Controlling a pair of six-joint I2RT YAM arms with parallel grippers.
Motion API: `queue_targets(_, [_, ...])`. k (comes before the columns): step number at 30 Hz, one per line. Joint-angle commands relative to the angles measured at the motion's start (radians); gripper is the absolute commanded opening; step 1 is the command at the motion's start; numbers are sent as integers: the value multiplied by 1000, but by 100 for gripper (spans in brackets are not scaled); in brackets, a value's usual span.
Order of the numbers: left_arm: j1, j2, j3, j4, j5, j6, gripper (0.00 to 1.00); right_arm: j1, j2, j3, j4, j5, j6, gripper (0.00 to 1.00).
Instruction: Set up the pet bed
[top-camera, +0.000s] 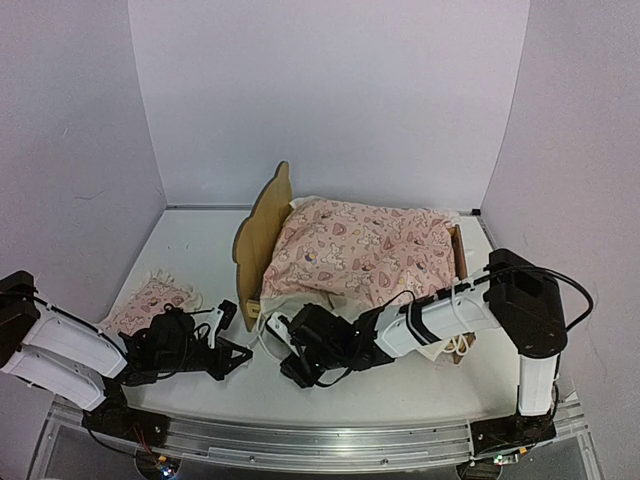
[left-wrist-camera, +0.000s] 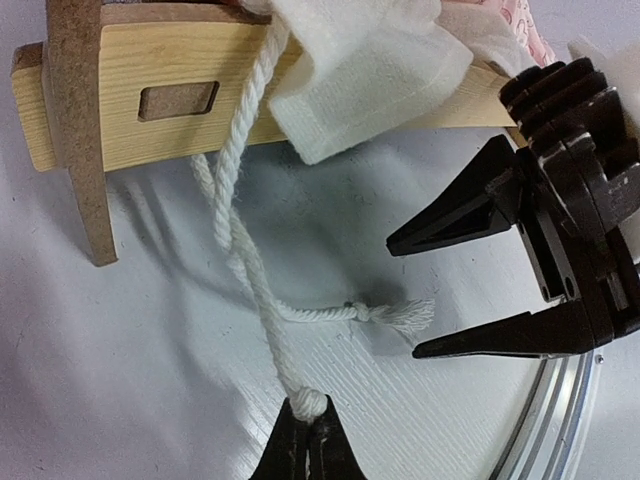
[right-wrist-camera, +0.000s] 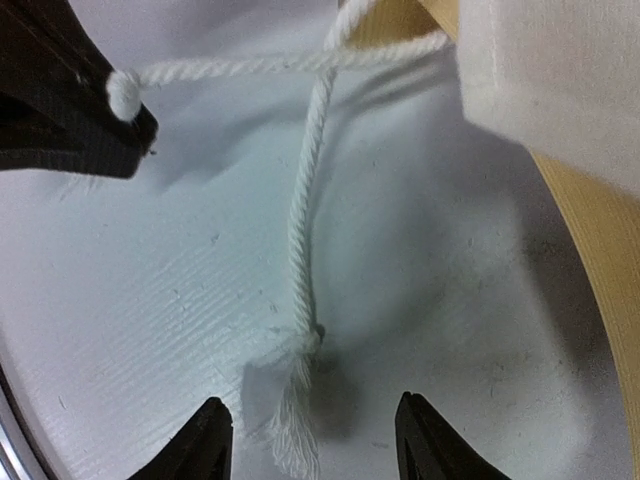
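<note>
The small plywood pet bed (top-camera: 262, 222), mid-table, looks light and stiff, best gripped by its near rail (left-wrist-camera: 130, 100); the left gripper (left-wrist-camera: 305, 412) pinches its limp white twisted cotton cord (left-wrist-camera: 232, 190), while the right gripper (right-wrist-camera: 312, 425) stands spread.

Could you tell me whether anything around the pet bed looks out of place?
The small pink pillow lies on the table left of the pet bed, not on it. A white rope trails off the frame onto the table, its loose end frayed.
</note>
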Motion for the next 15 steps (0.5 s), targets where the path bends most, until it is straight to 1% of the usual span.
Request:
queue_targets(1, [4,-14,32,25,12,9,0,-6,-17,-41,296,-24,-48,58])
queue_targets(4, [4,-17,31,25,13,6,0,-6,16,-41,386,25,-36,57])
queue_targets(6, [4,-13,31,25,12,6,0,-6,41,-53,446,74,-40,50])
queue_targets(8, [4,-10,31,25,13,8,0,-6,59,-63,480,80,-53,45])
queue_targets(13, [4,-26,27,24,11,3,0,-6,62,-71,470,48,-64,37])
queue_targets(15, [4,-28,27,24,9,5,0,-6,41,-73,434,37,-69,36])
